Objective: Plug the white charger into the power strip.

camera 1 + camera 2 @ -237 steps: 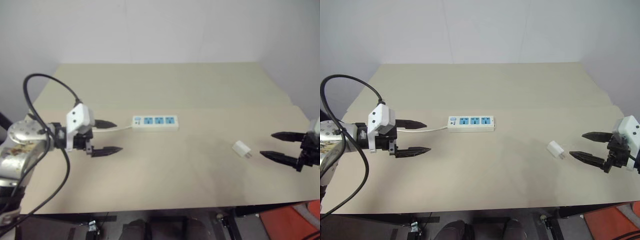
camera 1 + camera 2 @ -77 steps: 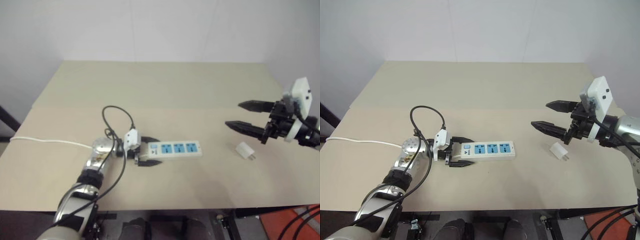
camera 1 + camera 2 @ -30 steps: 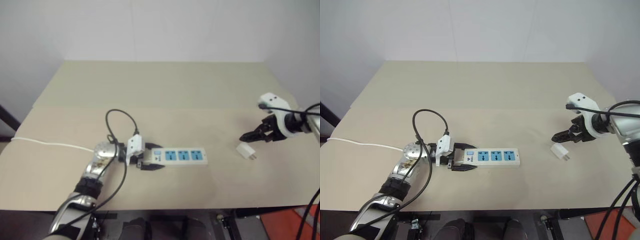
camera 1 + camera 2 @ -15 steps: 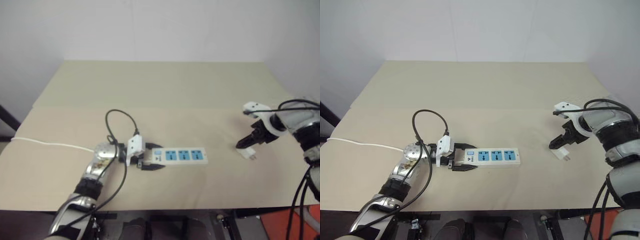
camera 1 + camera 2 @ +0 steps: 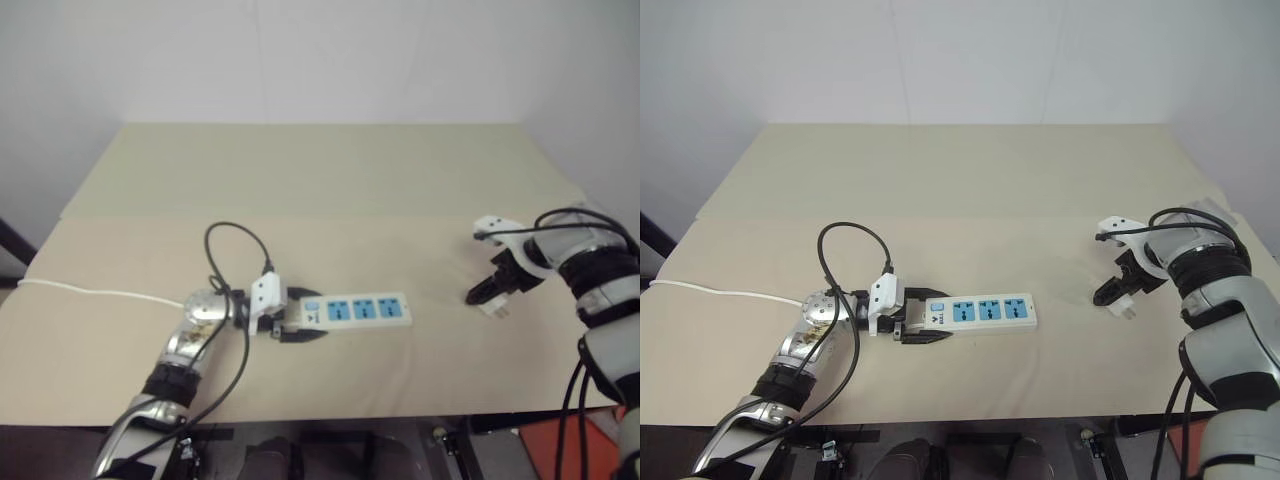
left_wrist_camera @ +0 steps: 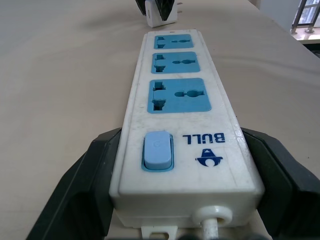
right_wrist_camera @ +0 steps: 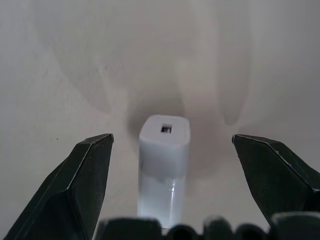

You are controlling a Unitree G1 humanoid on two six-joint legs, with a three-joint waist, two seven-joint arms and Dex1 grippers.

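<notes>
Lowered since 1 second ago: right gripper (image 7: 170, 190), fingers spread wide, straddling small white cube charger (image 7: 164, 165) on beige worktop (image 5: 330, 190), nothing gripped. Left gripper (image 6: 182, 200): closed around switch end of long white power strip with 3 blue sockets (image 5: 358, 310).

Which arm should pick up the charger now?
The right. Its tool is open and pointed down, its fingers either side of the white charger lying on the table. The left tool is occupied, its fingers flanking the switch end of the power strip.
</notes>
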